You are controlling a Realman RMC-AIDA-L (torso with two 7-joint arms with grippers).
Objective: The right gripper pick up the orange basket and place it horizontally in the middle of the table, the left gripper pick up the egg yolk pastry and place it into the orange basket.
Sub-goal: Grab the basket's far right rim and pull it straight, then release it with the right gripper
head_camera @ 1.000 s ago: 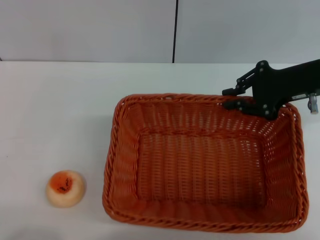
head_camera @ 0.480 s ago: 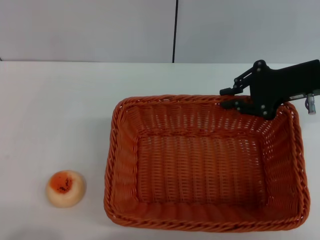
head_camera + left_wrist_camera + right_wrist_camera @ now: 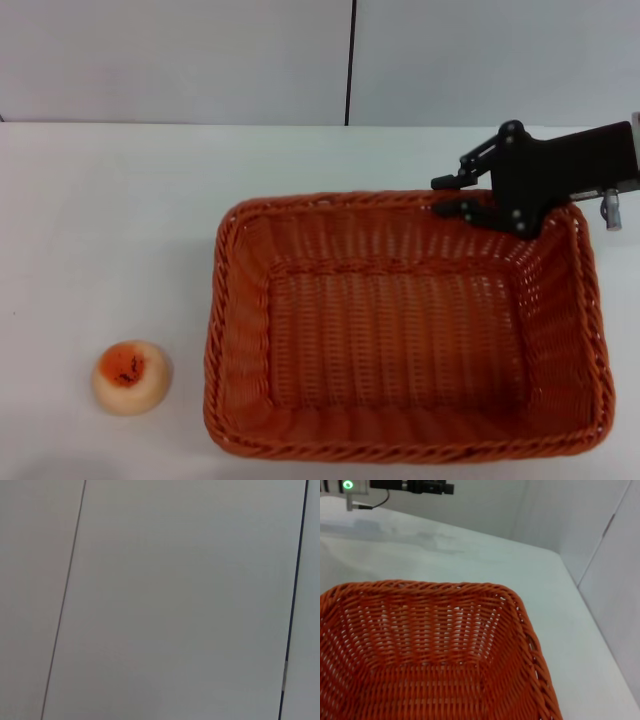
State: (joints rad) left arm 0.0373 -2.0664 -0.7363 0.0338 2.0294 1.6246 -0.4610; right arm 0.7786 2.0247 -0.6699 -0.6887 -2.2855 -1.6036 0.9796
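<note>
Your right tool (image 3: pixel 452 197) sits at the far right corner of the orange basket (image 3: pixel 400 330), with 1 finger outside the braided rim and the other just inside it — it looks clenched on that rim, so treat the basket as held. The basket lies on the white surface (image 3: pixel 120 220), long side running left to right, a little right of centre from the head view. Its far end shows in the right wrist view (image 3: pixel 435 650), open weave and sloping walls.

Expect the basket to be light but springy: woven walls flex under a pinch, and a grip at 1 corner lets the opposite end sag or swing. The braided rim is the stiffest part and the sensible place to hold — the walls below it would give.

The egg yolk pastry (image 3: pixel 131 377) rests alone near the front left of the surface, well apart from the basket. It looks soft and crumbly, so take it gently across its round sides, not by pressing on the orange-red top. Your left tool shows at the top left of the right wrist view; its wrist camera faces only a blank wall panel (image 3: pixel 175 600).
</note>
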